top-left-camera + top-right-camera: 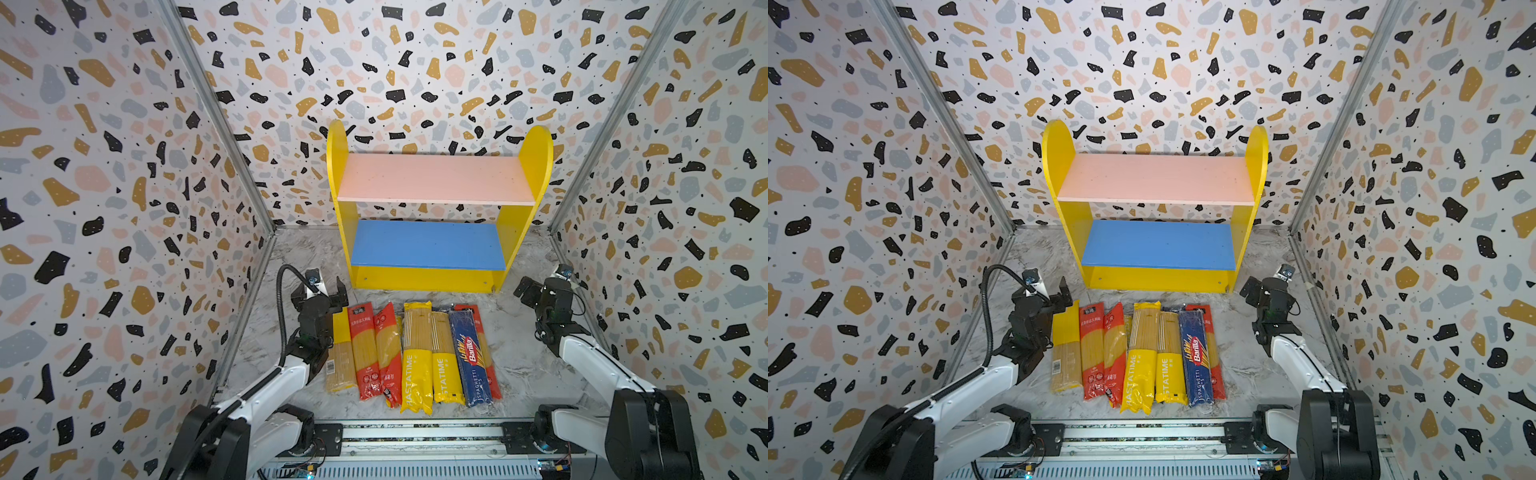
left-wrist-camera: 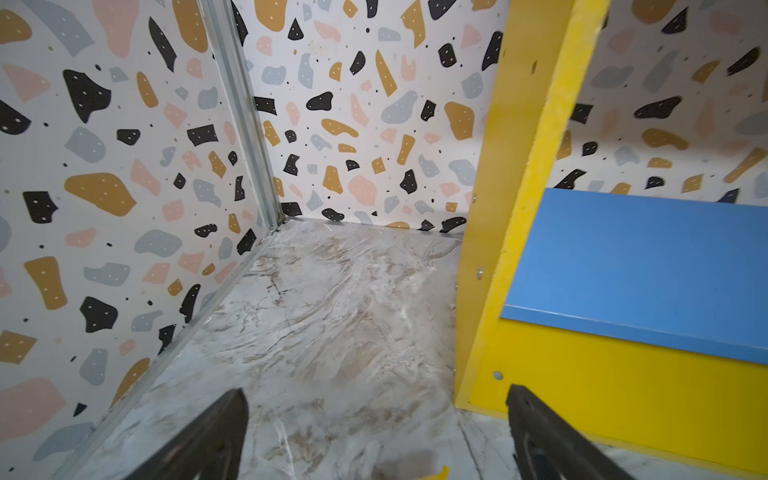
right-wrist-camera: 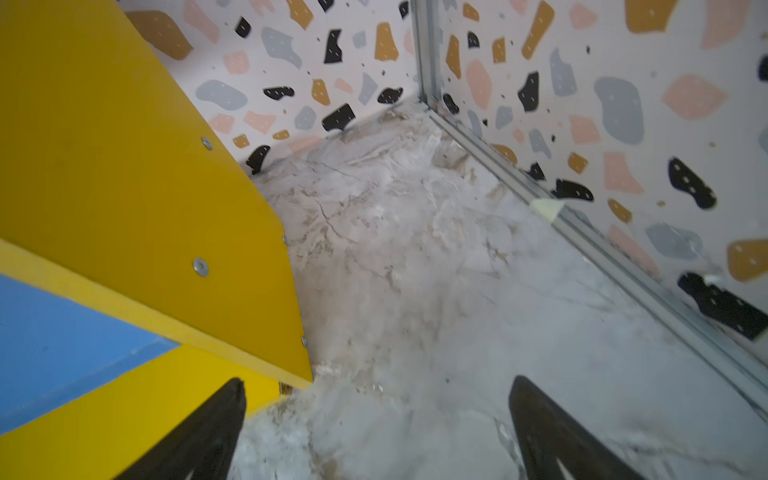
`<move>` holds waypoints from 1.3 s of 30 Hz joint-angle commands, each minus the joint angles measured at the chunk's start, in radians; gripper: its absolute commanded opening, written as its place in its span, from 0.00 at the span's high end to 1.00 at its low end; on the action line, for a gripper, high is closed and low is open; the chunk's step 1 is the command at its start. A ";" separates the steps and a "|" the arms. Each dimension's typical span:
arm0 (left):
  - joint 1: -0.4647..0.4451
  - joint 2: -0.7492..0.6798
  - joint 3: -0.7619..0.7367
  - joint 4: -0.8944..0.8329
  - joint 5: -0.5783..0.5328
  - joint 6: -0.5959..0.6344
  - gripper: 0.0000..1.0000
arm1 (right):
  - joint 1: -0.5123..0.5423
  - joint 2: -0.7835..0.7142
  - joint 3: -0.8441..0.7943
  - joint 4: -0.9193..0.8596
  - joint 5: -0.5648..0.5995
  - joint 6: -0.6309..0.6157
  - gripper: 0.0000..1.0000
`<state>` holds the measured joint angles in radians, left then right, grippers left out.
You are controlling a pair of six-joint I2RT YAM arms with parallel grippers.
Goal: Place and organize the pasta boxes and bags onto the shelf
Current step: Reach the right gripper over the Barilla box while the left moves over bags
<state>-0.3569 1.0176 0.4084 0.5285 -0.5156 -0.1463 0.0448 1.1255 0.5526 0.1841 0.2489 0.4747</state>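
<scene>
The pasta packs (image 1: 415, 357) lie flat on the marble worktop (image 1: 528, 374) in one side-by-side row, long axes pointing toward the shelf; the row is made up of yellow and red packs and one dark blue pack (image 1: 471, 353). The left fingers (image 1: 341, 293) stand wide apart and hold nothing, just beside the far end of the leftmost yellow pack (image 1: 341, 353). In the left wrist view these fingers (image 2: 208, 440) frame worktop and the shelf's front corner. The right fingers (image 1: 524, 290) are likewise spread wide and hold nothing, well apart from the row on its right side. Beyond the row stands the shelf (image 1: 428, 279), with a blue lower board (image 1: 428, 245) and a pink upper board (image 1: 434, 178). All visible packs lie in front of it.
</scene>
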 commanded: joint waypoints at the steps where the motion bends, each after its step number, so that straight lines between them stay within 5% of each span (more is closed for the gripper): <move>1: -0.081 -0.100 0.050 -0.187 -0.079 -0.119 0.05 | 0.086 -0.127 0.035 -0.287 -0.001 0.094 0.01; 10: -0.491 -0.216 0.048 -0.496 -0.173 -0.395 0.07 | 0.466 -0.292 0.113 -0.774 0.000 0.253 0.06; 15: -0.782 -0.147 0.104 -0.641 -0.280 -0.470 0.08 | 0.661 -0.405 0.041 -0.871 -0.064 0.391 0.13; 22: -1.118 0.057 0.276 -0.813 -0.419 -0.518 0.09 | 0.934 -0.422 0.044 -1.007 0.028 0.594 0.12; 29: -1.210 0.193 0.372 -0.829 -0.438 -0.528 0.09 | 1.129 -0.219 0.079 -1.041 0.114 0.702 0.11; 39: -1.217 0.093 0.312 -0.840 -0.425 -0.544 0.09 | 1.176 -0.111 -0.006 -0.888 0.070 0.692 0.11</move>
<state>-1.5677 1.1587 0.7422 -0.2855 -0.9073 -0.6735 1.2121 1.0100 0.5812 -0.7624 0.3374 1.1606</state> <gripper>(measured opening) 0.911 0.894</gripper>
